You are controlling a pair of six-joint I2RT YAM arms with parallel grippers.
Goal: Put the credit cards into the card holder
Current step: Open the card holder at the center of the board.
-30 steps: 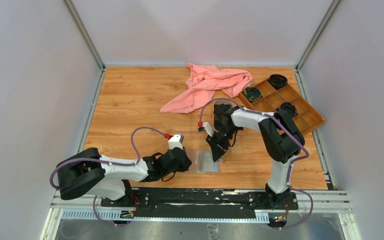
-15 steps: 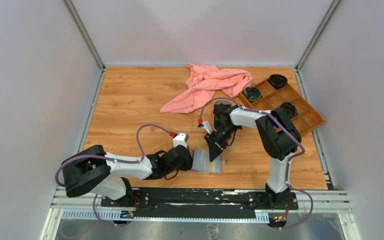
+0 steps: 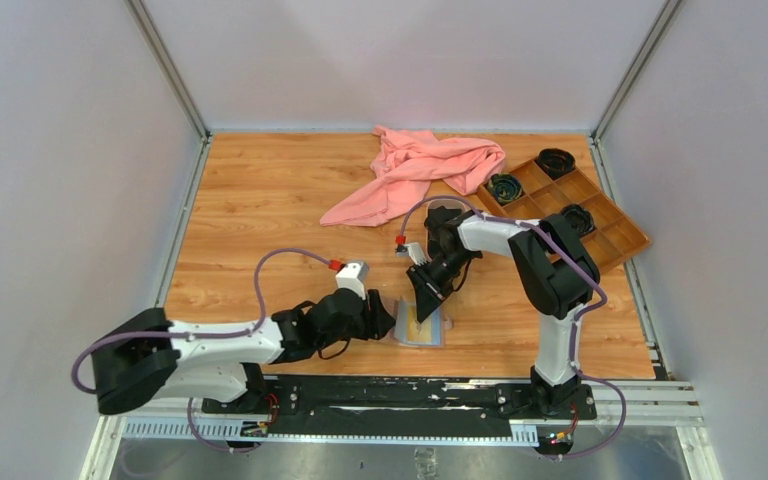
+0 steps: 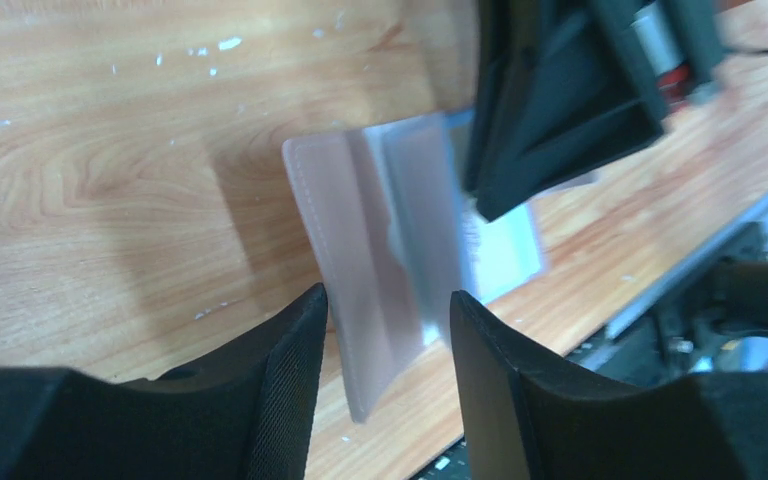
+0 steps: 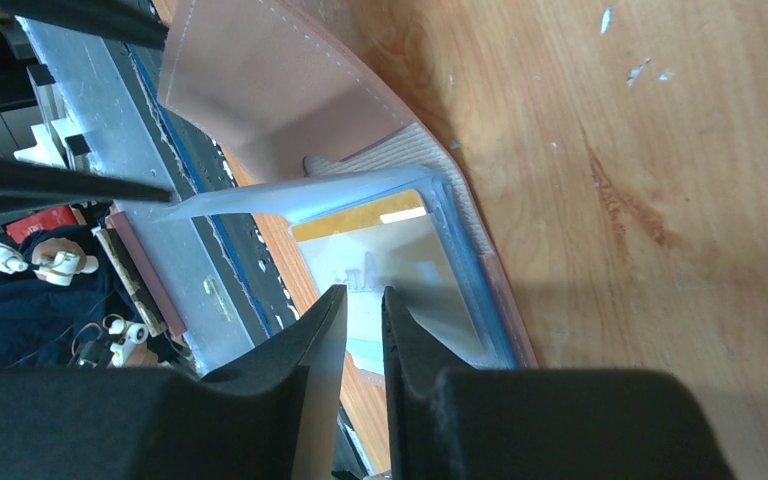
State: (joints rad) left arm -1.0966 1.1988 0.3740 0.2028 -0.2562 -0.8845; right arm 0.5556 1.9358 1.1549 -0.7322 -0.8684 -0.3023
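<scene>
The pinkish-tan card holder [image 3: 430, 332] lies open near the table's front edge. Its left cover [image 4: 370, 250] is raised and stands between the jaws of my open left gripper [image 4: 388, 300], which sits beside it in the top view [image 3: 384, 318]. In the right wrist view the cover [image 5: 260, 90] curls up and a clear sleeve [image 5: 300, 195] is lifted. A pale card with a yellow band [image 5: 390, 260] lies in the sleeves; it also shows in the left wrist view [image 4: 505, 255]. My right gripper [image 5: 360, 295] points down onto that card, jaws nearly together, nothing seen between them.
A pink cloth [image 3: 415, 170] lies crumpled at the back. A brown compartment tray [image 3: 615, 225] at the back right holds black round objects [image 3: 505, 187]. The black and metal base rail [image 3: 390, 395] runs just in front of the card holder.
</scene>
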